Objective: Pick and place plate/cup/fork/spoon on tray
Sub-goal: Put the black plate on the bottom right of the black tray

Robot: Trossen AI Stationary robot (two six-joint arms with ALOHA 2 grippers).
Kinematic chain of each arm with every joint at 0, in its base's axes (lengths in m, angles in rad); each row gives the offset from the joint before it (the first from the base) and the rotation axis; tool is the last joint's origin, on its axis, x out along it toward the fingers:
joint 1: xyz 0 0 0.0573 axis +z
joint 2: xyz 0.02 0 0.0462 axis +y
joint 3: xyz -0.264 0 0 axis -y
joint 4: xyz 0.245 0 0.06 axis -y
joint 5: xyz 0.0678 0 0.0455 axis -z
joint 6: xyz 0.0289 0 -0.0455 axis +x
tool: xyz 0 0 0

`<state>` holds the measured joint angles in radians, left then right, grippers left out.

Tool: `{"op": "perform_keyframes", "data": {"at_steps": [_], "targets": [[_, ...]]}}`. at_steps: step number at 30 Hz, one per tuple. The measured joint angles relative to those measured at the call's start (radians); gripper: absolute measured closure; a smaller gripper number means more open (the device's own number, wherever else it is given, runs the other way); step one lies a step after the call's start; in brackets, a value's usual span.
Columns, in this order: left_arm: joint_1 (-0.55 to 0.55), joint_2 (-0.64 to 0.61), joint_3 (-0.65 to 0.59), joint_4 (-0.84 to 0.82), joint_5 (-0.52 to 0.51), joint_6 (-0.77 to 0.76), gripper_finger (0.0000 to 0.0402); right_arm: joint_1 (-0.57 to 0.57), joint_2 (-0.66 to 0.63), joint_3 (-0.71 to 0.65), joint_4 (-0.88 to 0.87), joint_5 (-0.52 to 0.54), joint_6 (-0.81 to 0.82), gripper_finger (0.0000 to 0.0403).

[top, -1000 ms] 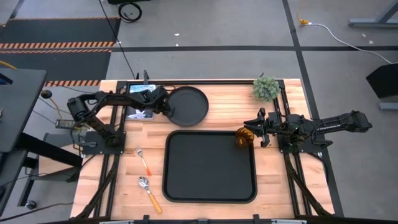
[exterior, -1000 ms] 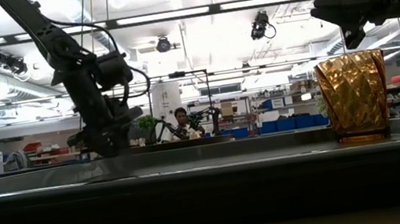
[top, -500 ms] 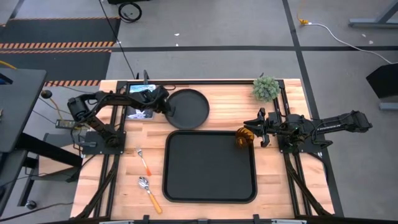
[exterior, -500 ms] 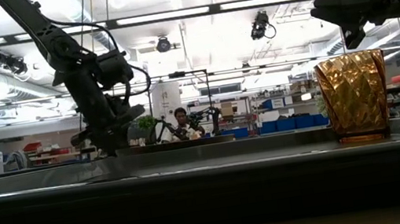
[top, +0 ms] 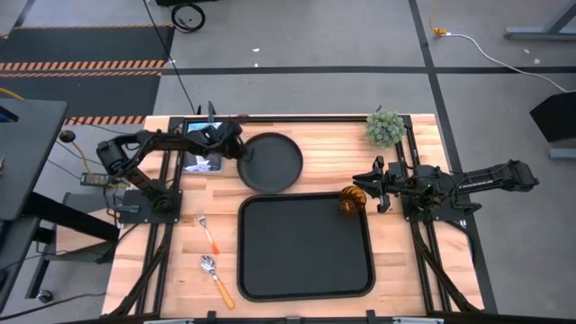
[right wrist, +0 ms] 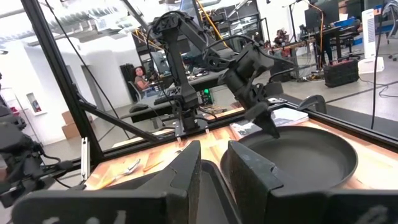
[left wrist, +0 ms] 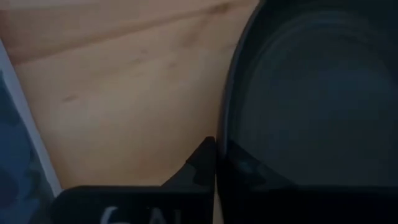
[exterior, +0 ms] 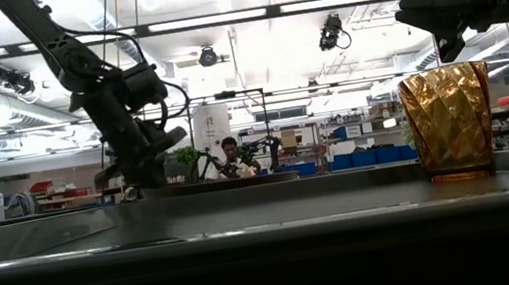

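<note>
Your left gripper (top: 239, 155), pinched on the left rim of the plate (top: 273, 162), has dragged it closer to the tray's (top: 304, 288) far edge (cup (top: 351, 199) already sits in its far right corner), so you're mid-transfer, right gripper (top: 362, 186) hovering open.

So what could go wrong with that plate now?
The left gripper pinches only the plate's rim at one edge, so the plate might tip or slip out on its way over. The tray lies right next to the plate, so a low plate could catch on the tray's raised rim. The cup already stands in the tray's corner, below the right gripper; a plate set down too close might knock it.
</note>
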<state>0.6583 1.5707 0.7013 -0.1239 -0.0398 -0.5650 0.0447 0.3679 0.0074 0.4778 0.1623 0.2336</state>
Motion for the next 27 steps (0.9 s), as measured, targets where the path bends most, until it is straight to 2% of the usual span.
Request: {"op": "perform_keyframes", "data": {"at_steps": [6, 10, 19, 27], "targets": [[0.035, 0.001, 0.046, -0.008, 0.084, 0.023, 0.0385, 0.0, 0.0, 0.0, 0.0, 0.0, 0.0, 0.0315], [0.019, 0.001, 0.112, -0.03, 0.151, 0.043, 0.0385, 0.0, 0.0, 0.0, 0.0, 0.0, 0.0, 0.0315], [-0.114, 0.0, 0.242, -0.197, 0.175, 0.064, 0.0385, 0.0, 0.0, 0.0, 0.0, 0.0, 0.0, 0.0315], [-0.278, 0.0, 0.255, -0.225, 0.159, 0.002, 0.0385, 0.0, 0.0, 0.0, 0.0, 0.0, 0.0, 0.0315]]}}
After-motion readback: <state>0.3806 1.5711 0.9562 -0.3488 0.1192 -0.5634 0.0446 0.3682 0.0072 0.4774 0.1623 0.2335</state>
